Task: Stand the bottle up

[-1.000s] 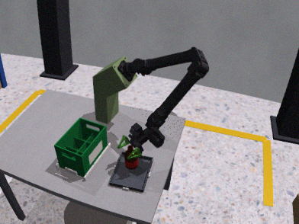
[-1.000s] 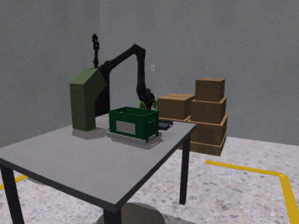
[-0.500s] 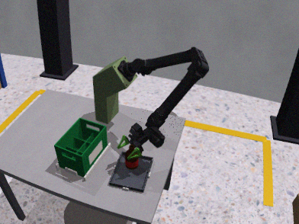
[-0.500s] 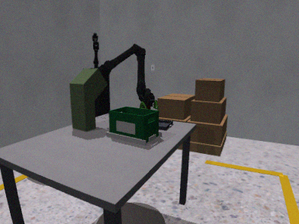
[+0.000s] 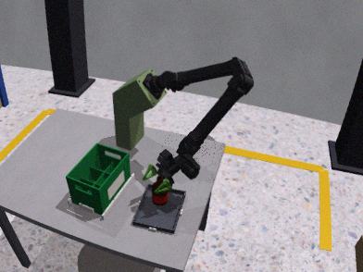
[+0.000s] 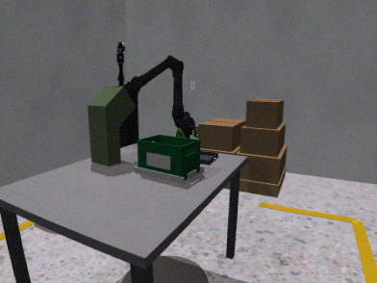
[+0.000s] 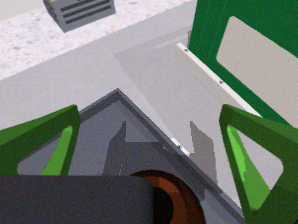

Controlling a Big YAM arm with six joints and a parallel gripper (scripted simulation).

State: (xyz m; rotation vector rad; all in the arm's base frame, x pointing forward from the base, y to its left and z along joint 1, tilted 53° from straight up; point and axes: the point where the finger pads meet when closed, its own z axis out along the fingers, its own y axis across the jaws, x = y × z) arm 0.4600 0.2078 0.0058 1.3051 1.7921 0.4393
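A dark red bottle stands upright at the far end of the dark tray. In the wrist view its round open mouth shows from above at the bottom edge. My gripper is open wide, with a green finger on either side of the bottle's top and neither touching it. The green crate stands just left of the tray. In the exterior view the crate hides the bottle.
The arm's green base block stands behind the crate. The tray lies close to the table's front right edge. Stacked cardboard boxes stand on the floor beyond the table. Dark pillars stand further off.
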